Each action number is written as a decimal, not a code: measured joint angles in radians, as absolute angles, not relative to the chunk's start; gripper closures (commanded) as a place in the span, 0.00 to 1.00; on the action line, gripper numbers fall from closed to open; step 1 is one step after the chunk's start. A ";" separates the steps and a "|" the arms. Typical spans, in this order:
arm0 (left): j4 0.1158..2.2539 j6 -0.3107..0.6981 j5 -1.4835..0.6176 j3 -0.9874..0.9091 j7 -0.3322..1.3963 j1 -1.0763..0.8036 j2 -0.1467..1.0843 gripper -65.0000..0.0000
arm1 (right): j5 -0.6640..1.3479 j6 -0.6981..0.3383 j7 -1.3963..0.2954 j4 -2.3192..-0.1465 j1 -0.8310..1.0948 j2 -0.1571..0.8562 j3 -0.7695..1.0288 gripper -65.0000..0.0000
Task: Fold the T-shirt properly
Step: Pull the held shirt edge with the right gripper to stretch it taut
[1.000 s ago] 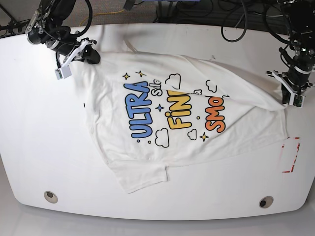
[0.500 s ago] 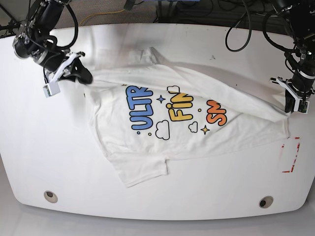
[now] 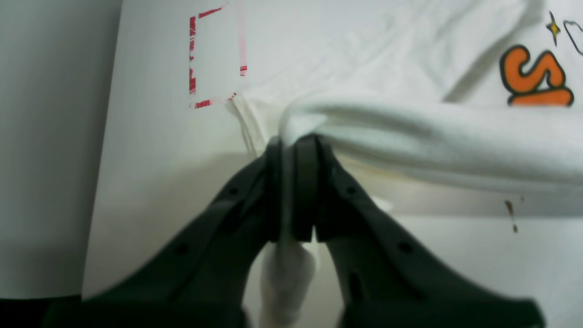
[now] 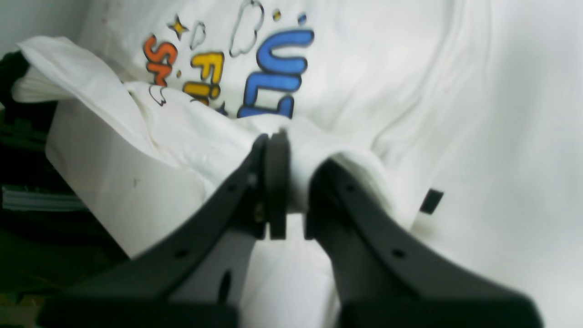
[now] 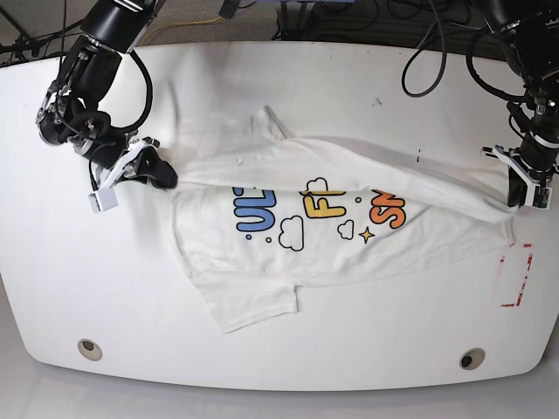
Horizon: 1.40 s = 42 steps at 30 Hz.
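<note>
Stretching across the middle of the counter [image 5: 52, 288], the T-shirt [image 5: 349, 253] lies white and rumpled, its upper edge drawn over into a long fold that covers the tops of the blue, yellow and orange letters; clouds and small stars show below the fold. One short sleeve points toward the counter's front edge, below and inboard of the right gripper [image 5: 160, 175].

That right gripper has its jaws pressed together on a thin pinch of the T-shirt's cloth at one end of the fold; in the right wrist view the blue letters lie just beyond the fingertips. The left gripper [image 5: 515, 194] is clamped on the other end of the fold, and in the left wrist view a tongue of cloth hangs out behind its closed jaws, with the orange letter off to one side.

Just past the left gripper, on bare counter, sits a red tape outline [image 5: 515, 275], close to the T-shirt's hem. A small black mark [image 4: 431, 201] lies near the right gripper beside the cloth.
</note>
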State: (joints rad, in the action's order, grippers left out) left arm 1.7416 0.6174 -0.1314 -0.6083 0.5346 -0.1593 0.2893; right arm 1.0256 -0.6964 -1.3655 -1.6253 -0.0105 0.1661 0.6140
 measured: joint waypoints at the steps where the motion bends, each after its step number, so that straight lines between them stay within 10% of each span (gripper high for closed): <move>1: 1.732 0.619 -0.137 -0.622 0.529 -0.159 0.289 1.00 | 1.032 -0.696 -1.364 -1.612 -0.015 0.168 0.614 0.95; 42: 1.509 0.626 -0.132 -0.648 0.533 -0.250 0.378 1.00 | 1.044 -0.696 -1.206 -1.343 -0.114 0.216 0.352 0.94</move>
